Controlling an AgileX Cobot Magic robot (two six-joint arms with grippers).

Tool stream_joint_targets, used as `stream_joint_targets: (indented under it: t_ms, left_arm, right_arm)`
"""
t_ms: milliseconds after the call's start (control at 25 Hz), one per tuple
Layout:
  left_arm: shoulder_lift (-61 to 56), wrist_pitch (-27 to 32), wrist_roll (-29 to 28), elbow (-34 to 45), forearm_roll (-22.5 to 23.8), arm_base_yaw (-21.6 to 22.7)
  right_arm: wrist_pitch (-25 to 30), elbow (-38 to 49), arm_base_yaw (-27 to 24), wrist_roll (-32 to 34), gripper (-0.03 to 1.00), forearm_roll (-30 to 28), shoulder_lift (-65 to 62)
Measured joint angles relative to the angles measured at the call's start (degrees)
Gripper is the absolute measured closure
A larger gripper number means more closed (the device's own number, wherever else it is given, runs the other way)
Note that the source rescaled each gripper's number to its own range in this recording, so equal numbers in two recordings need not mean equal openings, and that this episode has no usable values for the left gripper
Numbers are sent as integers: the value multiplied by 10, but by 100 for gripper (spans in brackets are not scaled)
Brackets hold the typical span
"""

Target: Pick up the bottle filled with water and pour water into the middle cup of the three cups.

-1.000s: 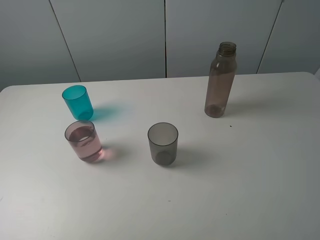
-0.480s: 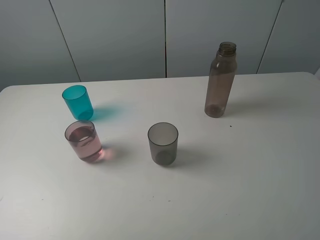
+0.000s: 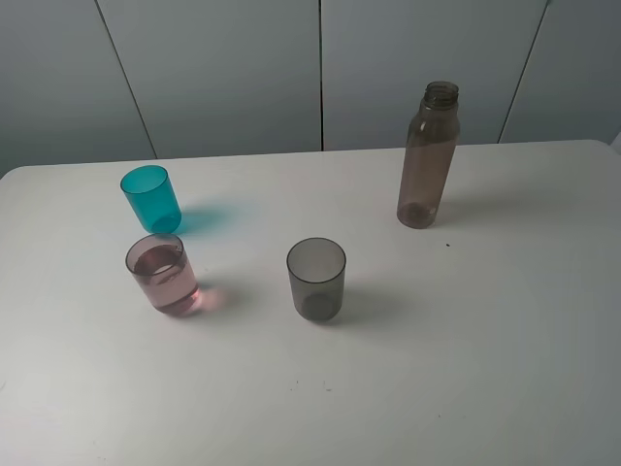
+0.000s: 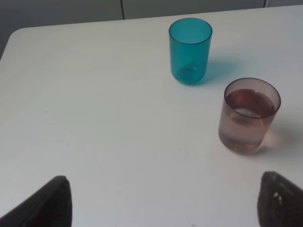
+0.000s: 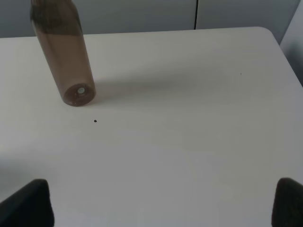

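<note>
The bottle (image 3: pixel 427 158) stands upright and uncapped at about two o'clock on the white surface (image 3: pixel 485 340), well apart from the three cups. The teal cup (image 3: pixel 151 198) sits out at ten o'clock, the middle cup (image 3: pixel 162 274) just below it at nine, and the grey cup (image 3: pixel 316 280) near the centre. The pink one already shows liquid partway up its wall, so by my read the pour looks done or close to it.

Neither arm shows in the high view. In the left wrist view the left fingers (image 4: pixel 57 201) are spread wide, one dark tip at each lower corner, nothing between them. Same on the right: the right fingers (image 5: pixel 31 203) are wide apart and empty, the bottle (image 5: pixel 64 56) well ahead of them.

Handling, as I judge it: thin smooth plastic, likely slick and a little springy, tall and slim so easy to topple. How much water is left in it I cannot tell. Take it around the straight body at mid-height, below the shoulder, squeezing gently with the neck left clear for pouring.
</note>
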Motion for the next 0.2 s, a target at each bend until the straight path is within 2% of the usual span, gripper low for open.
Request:
stream_joint_targets:
  t_ms: [200]
  left_arm:
    - [0,0,0,0,0,0]
  right_arm:
    - [0,0,0,0,-3,0,0]
